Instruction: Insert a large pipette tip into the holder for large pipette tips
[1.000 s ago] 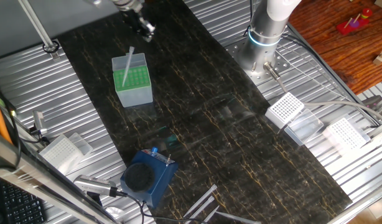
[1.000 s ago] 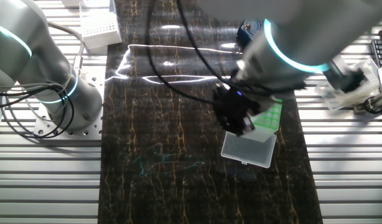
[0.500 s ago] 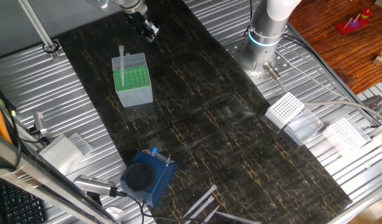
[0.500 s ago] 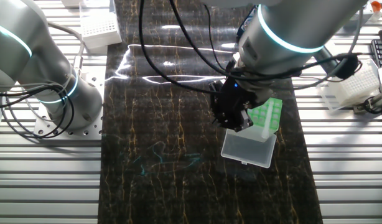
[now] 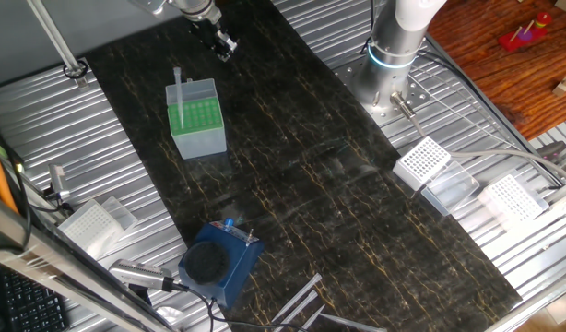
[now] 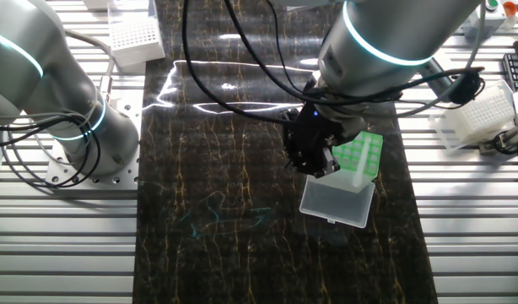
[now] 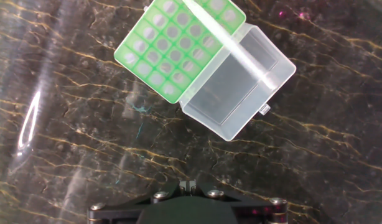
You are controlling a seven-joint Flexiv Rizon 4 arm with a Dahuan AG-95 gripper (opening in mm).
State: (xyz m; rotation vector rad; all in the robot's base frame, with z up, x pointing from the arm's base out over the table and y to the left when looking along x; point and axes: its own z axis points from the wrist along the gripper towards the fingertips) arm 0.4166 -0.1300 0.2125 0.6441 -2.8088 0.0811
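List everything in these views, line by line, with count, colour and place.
holder for large pipette tips: one, green grid top, clear lid open, far end of the dark mat.
large pipette tip: one, translucent white, standing in the holder's grid.
white perforated racks: at least three, on the metal table beside the mat.
blue block: one, dark blue with a round black top, near end of the mat.
loose clear tubes: a few, at the mat's near edge.
tool: one, black, raised beyond the holder, clear of the tip.
arm base: one, grey and white, on the table.
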